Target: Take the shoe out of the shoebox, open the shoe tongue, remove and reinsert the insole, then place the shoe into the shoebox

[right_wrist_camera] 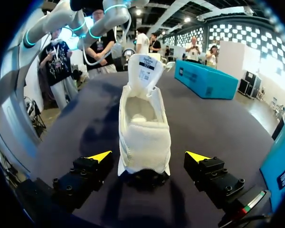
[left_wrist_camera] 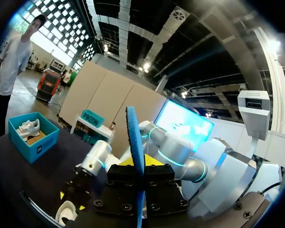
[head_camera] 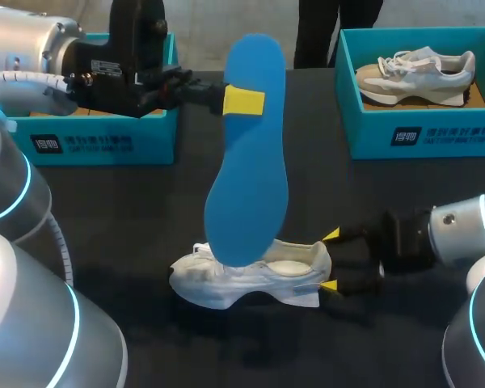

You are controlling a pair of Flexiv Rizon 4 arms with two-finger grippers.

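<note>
A blue insole [head_camera: 250,162] hangs upright above the table, and my left gripper [head_camera: 242,101] is shut on its upper part. In the left wrist view the insole [left_wrist_camera: 133,137] shows edge-on between the yellow tips of that gripper [left_wrist_camera: 137,164]. Below it a white shoe [head_camera: 250,279] lies on the black table with its tongue [right_wrist_camera: 146,71] pulled up. My right gripper [head_camera: 331,260] stands open around the heel. In the right wrist view the shoe [right_wrist_camera: 145,128] sits between the spread fingers of that gripper [right_wrist_camera: 148,156], which do not touch it.
A teal shoebox [head_camera: 105,141] stands at the back left behind my left arm. Another teal shoebox [head_camera: 420,129] at the back right holds a second pale shoe [head_camera: 416,73]. Dark tabletop [head_camera: 145,218] lies between the boxes and the shoe.
</note>
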